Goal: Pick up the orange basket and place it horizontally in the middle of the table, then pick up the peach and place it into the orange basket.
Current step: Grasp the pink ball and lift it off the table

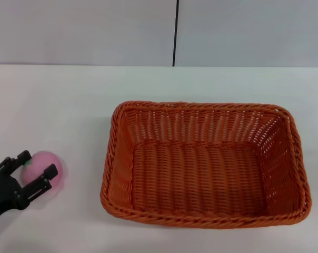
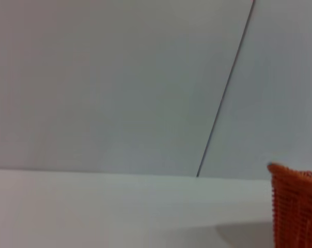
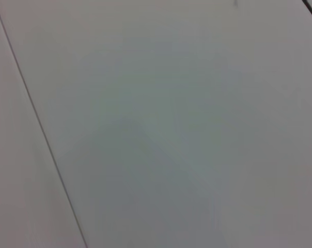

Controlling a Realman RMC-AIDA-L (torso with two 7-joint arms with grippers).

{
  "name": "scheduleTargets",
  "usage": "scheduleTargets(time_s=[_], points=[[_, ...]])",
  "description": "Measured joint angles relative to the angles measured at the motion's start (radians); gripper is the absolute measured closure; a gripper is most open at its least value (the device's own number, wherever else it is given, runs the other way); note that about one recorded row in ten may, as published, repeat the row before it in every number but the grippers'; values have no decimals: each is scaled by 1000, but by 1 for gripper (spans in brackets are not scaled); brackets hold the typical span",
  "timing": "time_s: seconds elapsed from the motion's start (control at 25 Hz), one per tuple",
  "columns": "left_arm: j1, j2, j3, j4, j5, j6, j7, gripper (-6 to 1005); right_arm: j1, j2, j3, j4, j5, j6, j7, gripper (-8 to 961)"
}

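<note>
The orange basket [image 1: 204,163] lies lengthwise across the white table [image 1: 69,105], a little right of the middle, and it holds nothing. One corner of the orange basket [image 2: 296,206] shows in the left wrist view. The pink peach [image 1: 44,167] rests on the table at the near left, well apart from the basket. My left gripper [image 1: 38,164] is low at the table and set around the peach from the near-left side. My right gripper is out of view.
A pale wall with a dark vertical seam [image 1: 175,31] runs behind the table's far edge. Bare white tabletop separates the peach from the basket. The right wrist view shows only a plain grey surface with a thin line [image 3: 37,124].
</note>
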Motion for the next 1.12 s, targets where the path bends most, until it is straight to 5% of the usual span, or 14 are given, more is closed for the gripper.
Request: scheduleTargets(time_s=[0.52, 1.12], points=[[-11, -1, 119, -5, 0, 42, 1, 169, 1, 2, 6, 5, 1, 6, 0, 561], [-20, -1, 136, -9, 1, 37, 28, 511, 1, 3, 14, 7, 1, 7, 0, 562]])
